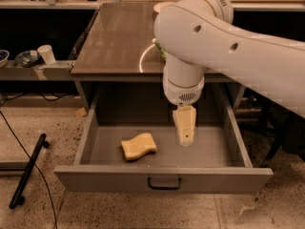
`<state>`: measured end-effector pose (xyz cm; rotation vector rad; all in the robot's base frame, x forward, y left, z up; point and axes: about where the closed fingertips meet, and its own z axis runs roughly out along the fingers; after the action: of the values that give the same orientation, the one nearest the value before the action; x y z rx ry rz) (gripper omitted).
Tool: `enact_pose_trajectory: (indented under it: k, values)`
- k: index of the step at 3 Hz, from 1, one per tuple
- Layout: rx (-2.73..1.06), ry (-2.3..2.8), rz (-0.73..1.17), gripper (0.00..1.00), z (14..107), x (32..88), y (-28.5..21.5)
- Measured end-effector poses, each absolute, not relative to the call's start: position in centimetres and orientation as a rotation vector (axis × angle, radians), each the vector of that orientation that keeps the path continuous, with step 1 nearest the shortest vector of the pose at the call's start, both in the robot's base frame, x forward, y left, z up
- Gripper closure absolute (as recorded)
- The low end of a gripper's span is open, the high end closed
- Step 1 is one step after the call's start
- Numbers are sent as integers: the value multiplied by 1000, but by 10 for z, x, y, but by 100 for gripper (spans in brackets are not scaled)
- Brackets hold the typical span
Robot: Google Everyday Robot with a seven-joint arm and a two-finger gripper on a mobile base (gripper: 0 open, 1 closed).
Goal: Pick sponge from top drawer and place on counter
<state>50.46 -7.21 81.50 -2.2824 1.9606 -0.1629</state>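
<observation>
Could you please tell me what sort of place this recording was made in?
Probably a robot test lab rather than a home: a big white robot arm with its gripper hanging over the open drawer near a sponge, a counter marked with a white circle, and a speckled floor.

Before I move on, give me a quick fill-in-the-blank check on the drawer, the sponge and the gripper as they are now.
1. The top drawer stands pulled ____.
2. The sponge lies in the ____, not on the counter.
3. The gripper hangs inside the drawer beside the sponge, not ____ it.

Missing words: open; drawer; touching.
</observation>
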Motion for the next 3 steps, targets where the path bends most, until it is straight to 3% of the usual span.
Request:
enact_pose_trajectory:
  k: [1, 3]
  values:
    - [-2380, 1859, -157, 2, 801, 508, -56]
    - [-2660, 1525, -47, 26, 705, 513, 1]
